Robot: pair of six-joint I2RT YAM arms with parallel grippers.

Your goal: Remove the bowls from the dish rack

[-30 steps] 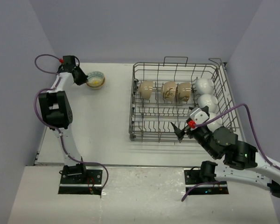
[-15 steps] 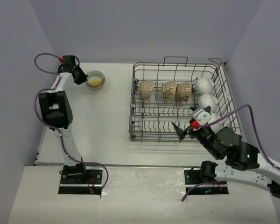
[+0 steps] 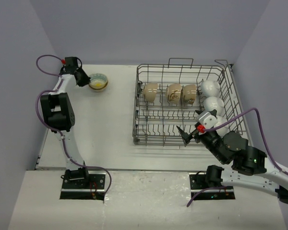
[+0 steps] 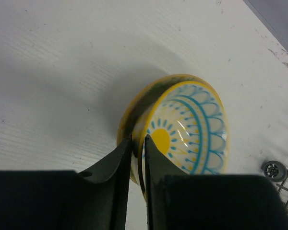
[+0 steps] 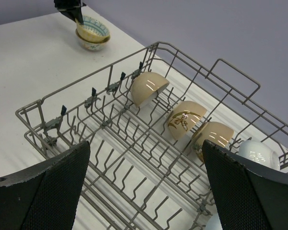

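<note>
White tabletop [image 4: 62,57] lies under my left gripper [image 4: 138,140]. Its jaws are closed to a narrow slit on the near rim of the patterned bowl [image 4: 182,129], which sits tilted in another bowl. The dish rack [image 3: 182,65] stands well off to these jaws' right.

Step in hand, as I judge it: release. Open fully before lifting, then withdraw straight up along the rim so neither finger drags the bowl.

My right gripper [image 3: 184,135] is spread wide and holds nothing, poised over the rack's near rows. Beige bowls [image 5: 149,88] and white bowls [image 5: 259,153] stand on edge ahead of it and to its right.

The white bowls are cut off at the frame edge.
</note>
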